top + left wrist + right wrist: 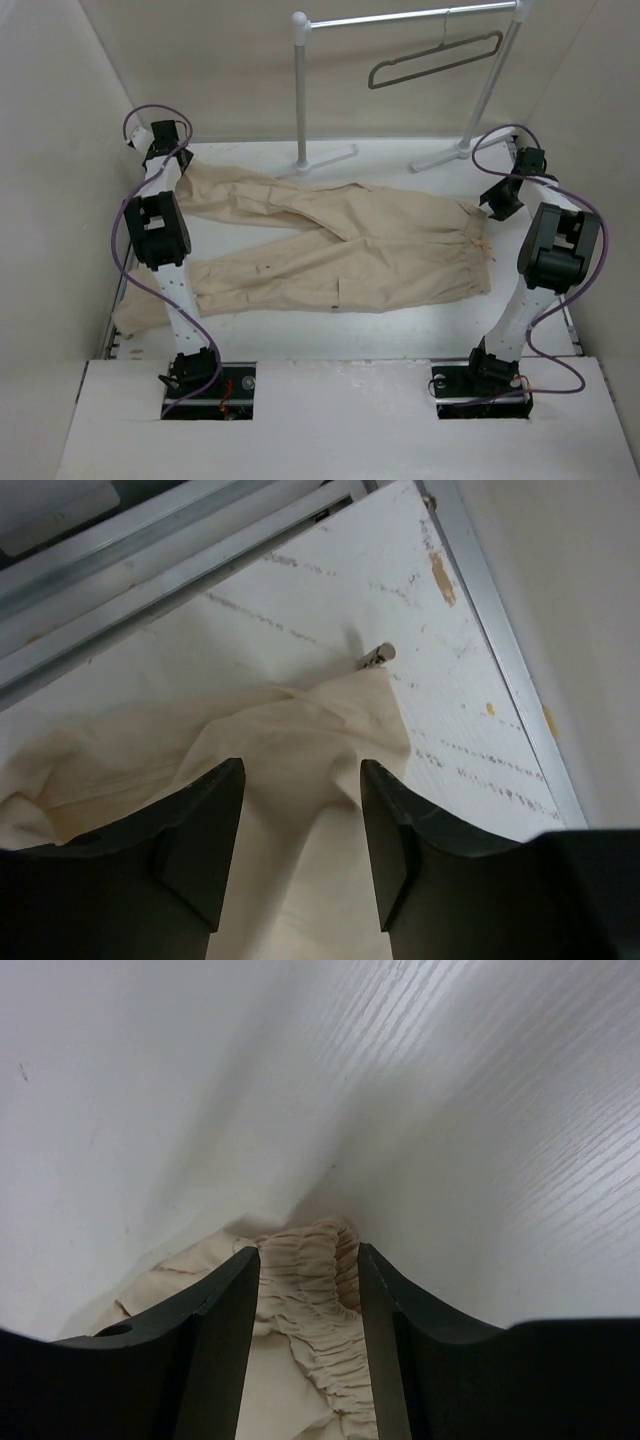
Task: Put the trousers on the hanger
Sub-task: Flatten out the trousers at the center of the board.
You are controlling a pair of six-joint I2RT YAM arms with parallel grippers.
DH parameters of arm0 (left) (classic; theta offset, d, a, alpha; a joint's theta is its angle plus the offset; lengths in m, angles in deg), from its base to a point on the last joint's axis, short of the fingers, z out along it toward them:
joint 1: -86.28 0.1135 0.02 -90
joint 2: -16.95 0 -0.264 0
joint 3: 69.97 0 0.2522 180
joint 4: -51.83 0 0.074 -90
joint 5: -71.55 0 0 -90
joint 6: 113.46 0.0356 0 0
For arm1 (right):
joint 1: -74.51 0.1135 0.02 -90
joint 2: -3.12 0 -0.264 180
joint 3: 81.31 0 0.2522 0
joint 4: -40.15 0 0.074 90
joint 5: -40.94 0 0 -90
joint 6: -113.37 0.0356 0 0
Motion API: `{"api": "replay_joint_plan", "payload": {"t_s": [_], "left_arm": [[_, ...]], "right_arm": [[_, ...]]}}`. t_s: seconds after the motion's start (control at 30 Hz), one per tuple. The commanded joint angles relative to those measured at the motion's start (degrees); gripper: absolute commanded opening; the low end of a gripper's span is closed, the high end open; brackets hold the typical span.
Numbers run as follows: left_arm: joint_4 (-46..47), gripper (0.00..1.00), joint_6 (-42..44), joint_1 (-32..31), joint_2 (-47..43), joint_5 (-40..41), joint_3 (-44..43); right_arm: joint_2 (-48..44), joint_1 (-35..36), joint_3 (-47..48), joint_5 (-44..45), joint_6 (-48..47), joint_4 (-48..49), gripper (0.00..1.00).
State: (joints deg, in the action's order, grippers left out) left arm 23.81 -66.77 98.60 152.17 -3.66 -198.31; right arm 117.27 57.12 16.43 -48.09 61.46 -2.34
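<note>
The beige trousers (380, 240) lie spread flat on the white table, waistband to the right and both legs to the left. The grey hanger (435, 62) hangs on the rack's bar at the back right. My left gripper (163, 148) is at the end of the far leg. In the left wrist view it (302, 780) stands open, and the leg's cloth (300, 730) lies loose under the gap. My right gripper (497, 200) is at the waistband. In the right wrist view its jaws (308, 1260) stand apart, astride the gathered elastic band (300, 1300), which fills the gap.
A white tubular garment rack (300, 90) with feet stands at the back of the table. White walls close in on both sides. A metal rail (500, 650) edges the table near the left gripper, with a small pin (377, 657) beside the cloth. The near leg's end (135, 310) reaches the left edge.
</note>
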Motion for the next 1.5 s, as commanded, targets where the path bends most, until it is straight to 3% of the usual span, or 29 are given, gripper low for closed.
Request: {"api": "replay_joint_plan", "payload": {"t_s": [0.0, 0.13, 0.27, 0.47, 0.7, 0.87, 0.93, 0.97, 1.0, 1.13, 1.3, 1.47], "left_arm": [[2.13, 0.5, 0.51, -1.36, -13.63, 0.16, 6.97], [1.7, 0.52, 0.16, -6.89, -26.73, 0.07, 24.81], [2.13, 0.53, -1.24, -9.98, -32.29, -0.8, 36.08], [0.73, 0.52, -6.7, -6.39, -30.28, -8.37, 36.46], [-0.95, 0.47, -7.58, -2.52, -24.31, -8.28, 32.76], [-3.66, 0.44, -7.49, -1.46, -19.91, -8.64, 28.28], [-3.49, 0.34, -7.49, -1.11, -19.21, -8.55, 27.84], [-3.23, 0.23, -7.67, -0.85, -19.38, -8.46, 27.92], [-2.62, 0.15, -8.02, -0.76, -20.07, -8.11, 28.27], [-1.21, 0.04, -8.63, -0.93, -24.72, -7.23, 29.33], [-1.64, 0.01, -8.63, -1.2, -33.16, -6.88, 32.04], [-1.65, 0.0, -8.89, 0.47, -41.16, -2.84, 43.45]], "right_arm": [[0.99, 0.64, 3.37, -0.62, -1.87, -1.41, 0.48], [1.34, 0.73, 4.17, -0.71, -2.23, -1.94, 0.37], [1.87, 1.34, 4.26, -2.11, -1.87, -1.77, 0.31], [1.96, 2.31, 2.85, -1.68, -1.79, -1.15, 0.47], [2.31, 2.58, 3.46, -1.85, -1.17, -1.06, 0.31], [1.96, 2.4, 3.82, -1.76, -0.82, -0.89, 0.28], [1.78, 2.4, 3.73, -1.85, -0.65, -0.28, 0.19], [1.52, 2.4, 3.56, -1.68, -0.64, 0.08, 0.16], [1.26, 2.4, 3.21, -1.5, -0.47, 0.51, 0.13], [-1.2, 2.23, 1.54, 0.08, 1.2, 3.32, 0.07], [-5.16, 0.91, -0.22, 1.13, 4.27, 7.54, 0.06], [-8.06, -0.5, -3.12, 1.84, 7.35, 12.46, 0.06]]}}
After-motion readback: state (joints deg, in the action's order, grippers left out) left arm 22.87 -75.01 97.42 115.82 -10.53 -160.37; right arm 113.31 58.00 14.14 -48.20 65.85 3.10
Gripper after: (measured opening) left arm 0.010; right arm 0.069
